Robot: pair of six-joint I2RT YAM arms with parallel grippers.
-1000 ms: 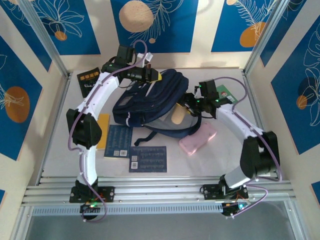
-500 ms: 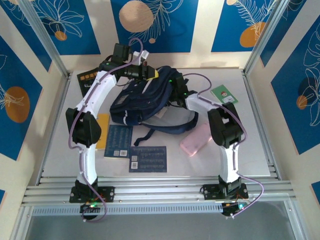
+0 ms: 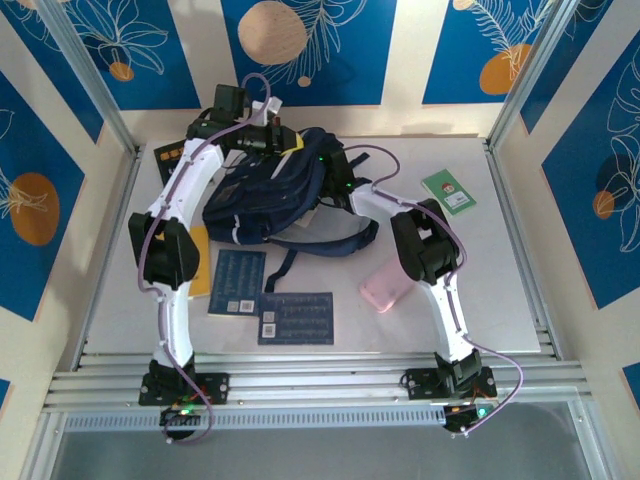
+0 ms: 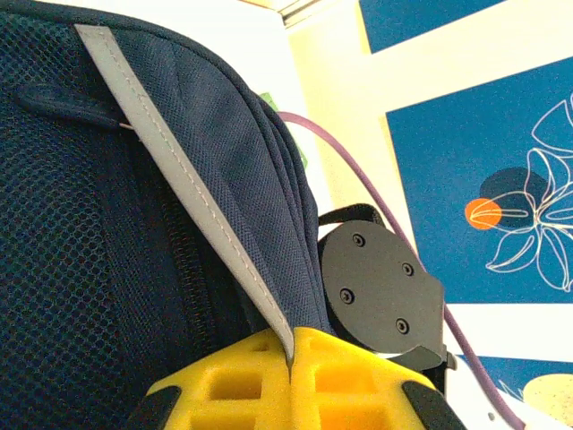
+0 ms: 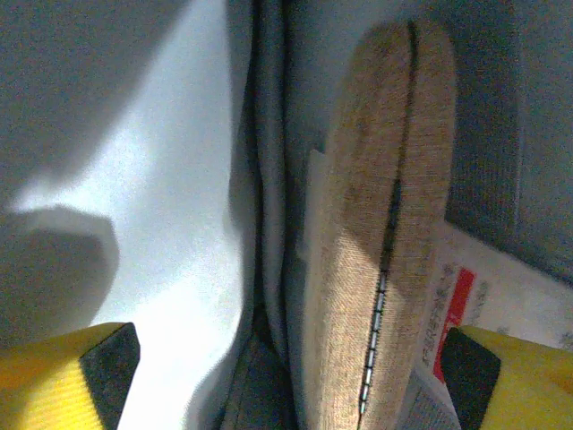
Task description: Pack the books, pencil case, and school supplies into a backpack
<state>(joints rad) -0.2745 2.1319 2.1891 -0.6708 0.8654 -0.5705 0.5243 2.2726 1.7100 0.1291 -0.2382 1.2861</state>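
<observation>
Left gripper point(image 4: 293, 385) pinches backpack point(image 4: 89, 224), books point(image 3: 296, 318) lying nearby.

The left gripper point(image 4: 293, 348) has two yellow fingers point(image 4: 235, 378) at the bottom. They are pressed close together. A pale grey stripe point(image 4: 175, 176) on the dark blue backpack point(image 4: 81, 242) runs down and goes right in between them, so they pinch the bag's edge. To the left of the fingers the bag is dark netting with a zip. Just to the right of the fingers is a round black plate point(image 4: 380, 291) with four small screws. A purple cable point(image 4: 333, 159) bends up above it. Far behind is a blue wall point(image 4: 483, 143) with a white flower.
</observation>
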